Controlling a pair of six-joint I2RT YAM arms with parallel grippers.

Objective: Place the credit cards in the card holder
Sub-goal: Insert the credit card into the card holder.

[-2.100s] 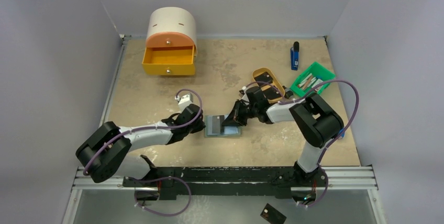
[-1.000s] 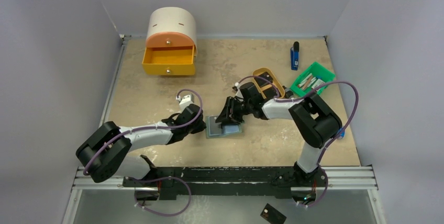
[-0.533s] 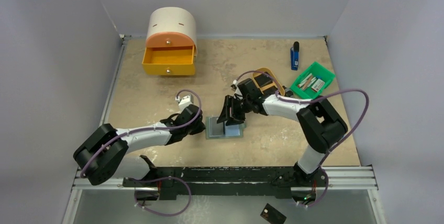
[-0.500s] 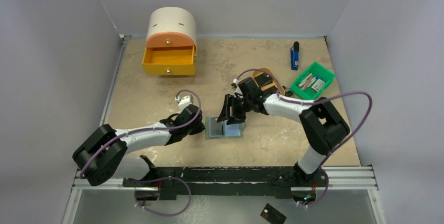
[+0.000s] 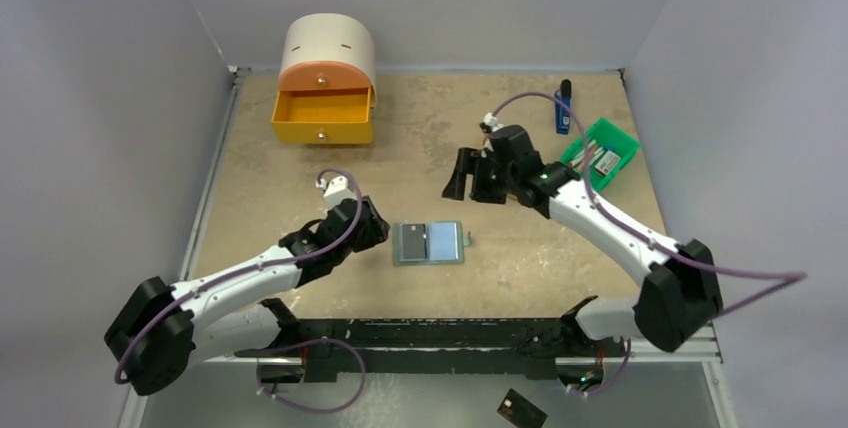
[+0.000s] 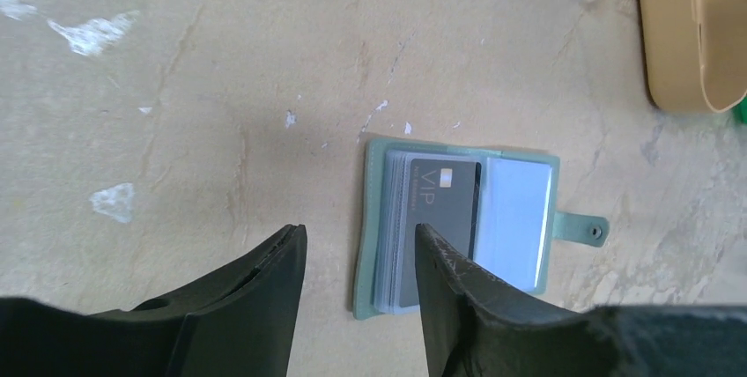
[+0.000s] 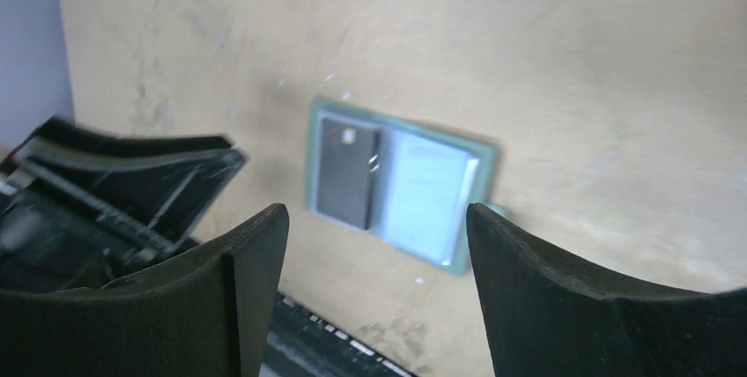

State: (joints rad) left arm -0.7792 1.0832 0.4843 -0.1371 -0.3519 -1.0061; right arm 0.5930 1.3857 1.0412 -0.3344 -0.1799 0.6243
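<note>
The card holder point(image 5: 445, 243) lies open and flat on the table, its tab pointing right. A black credit card point(image 5: 410, 241) sits in its left half, marked VIP in the left wrist view point(image 6: 440, 218). The pale blue-grey pocket on the right half holds nothing. My left gripper point(image 5: 368, 228) is just left of the holder, open, its fingers point(image 6: 264, 280) astride the holder's point(image 6: 520, 218) left edge without touching it. Up and behind the holder, my right gripper point(image 5: 472, 186) hangs wide open and empty. From there it looks down on the holder point(image 7: 432, 196) and card point(image 7: 346, 170).
A tan oval tray point(image 6: 691, 33) lies beyond the holder, hidden under the right arm in the top view. A green bin point(image 5: 600, 153) and a blue lighter point(image 5: 563, 108) are at the back right. An orange drawer box point(image 5: 325, 78) stands open at the back left. Another black card point(image 5: 520, 410) lies below the table's near edge.
The right gripper let go of the card, opened wide and rose back away from the holder. The left gripper opened and rose a little. The card now rests in the holder.
</note>
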